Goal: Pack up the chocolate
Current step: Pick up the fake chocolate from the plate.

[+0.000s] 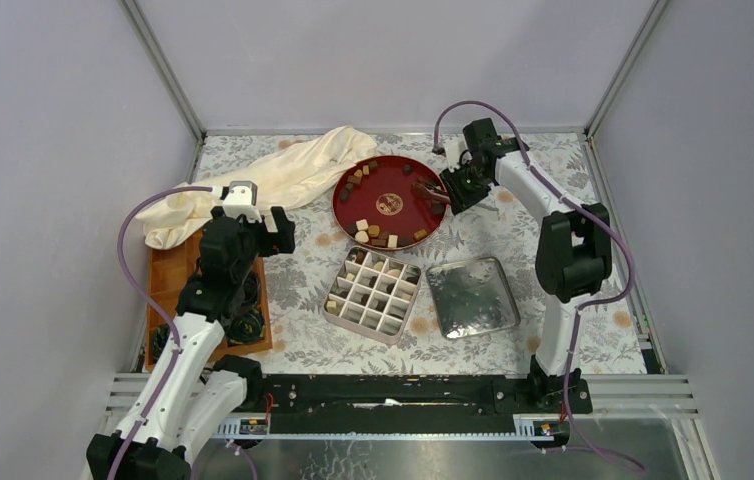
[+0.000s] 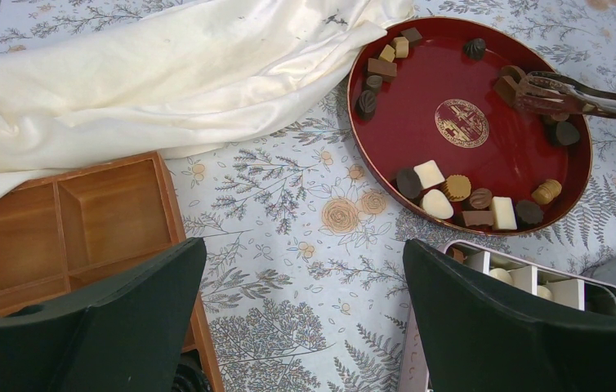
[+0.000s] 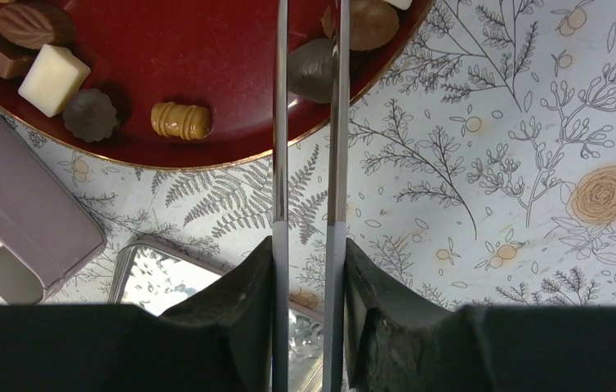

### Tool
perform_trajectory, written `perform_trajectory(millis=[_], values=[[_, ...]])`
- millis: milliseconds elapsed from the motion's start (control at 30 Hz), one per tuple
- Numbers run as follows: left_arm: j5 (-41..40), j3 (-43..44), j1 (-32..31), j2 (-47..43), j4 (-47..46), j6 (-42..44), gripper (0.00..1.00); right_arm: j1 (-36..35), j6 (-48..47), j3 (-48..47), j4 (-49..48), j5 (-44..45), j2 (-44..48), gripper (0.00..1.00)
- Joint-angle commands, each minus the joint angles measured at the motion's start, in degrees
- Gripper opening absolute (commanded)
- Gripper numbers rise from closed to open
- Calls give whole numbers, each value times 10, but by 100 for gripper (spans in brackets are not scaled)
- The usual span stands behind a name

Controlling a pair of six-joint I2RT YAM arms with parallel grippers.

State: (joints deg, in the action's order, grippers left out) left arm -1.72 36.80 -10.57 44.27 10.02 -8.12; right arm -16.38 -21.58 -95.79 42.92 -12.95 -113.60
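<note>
- A wooden tray with compartments lies at the left edge of the tabletop, partly under the left arm.
- The left gripper hangs above the tabletop just right of that tray, its fingers spread wide with nothing between them.
- A cream cloth lies crumpled from the tray's far end up to the rim of the plate.
- The round red plate sits in the far middle. The chocolate is scattered along its edges: dark, tan and white pieces, with the largest cluster on the near side.
- A tin box with a white grid of cells sits just in front of the plate; pieces already sit in many cells across the whole grid.
- Its silvery lid lies flat just to the right of it.
- The tongs reach over the plate's right rim, and a dark piece sits between the two blades; whether it is pinched I cannot tell.
- The right gripper is clamped on the tongs' handles.
</note>
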Motion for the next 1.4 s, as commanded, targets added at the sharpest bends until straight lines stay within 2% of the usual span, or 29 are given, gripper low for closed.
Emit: perform_trajectory(millis=[0, 267, 367, 433, 567, 700, 867, 1033, 1133, 1367], values=[[4, -5, -3, -6, -16, 3, 99, -8, 6, -44, 5, -1, -14, 36], [3, -6, -3, -5, -16, 3, 99, -16, 6, -81, 17, 6, -42, 43], [3, -6, -3, -4, -16, 4, 99, -19, 4, -87, 17, 10, -48, 43], [2, -6, -3, -4, -16, 4, 99, -20, 3, -88, 16, 14, -47, 37], [1, -6, -3, -5, -15, 4, 99, -21, 1, -59, -4, 23, -19, 16], [1, -6, -3, -5, -15, 4, 99, -21, -3, 0, -33, 17, 55, 7], [1, -5, -3, -5, -16, 4, 99, -21, -27, 76, -52, -75, 156, 5], [0, -4, -3, -12, -15, 5, 99, -21, -103, 162, -45, -251, 269, 4], [0, -5, -3, -16, -15, 6, 99, -27, -159, 192, -24, -322, 320, 4], [-25, -6, -3, -19, -16, 8, 99, -80, -219, 199, 29, -333, 344, 4]])
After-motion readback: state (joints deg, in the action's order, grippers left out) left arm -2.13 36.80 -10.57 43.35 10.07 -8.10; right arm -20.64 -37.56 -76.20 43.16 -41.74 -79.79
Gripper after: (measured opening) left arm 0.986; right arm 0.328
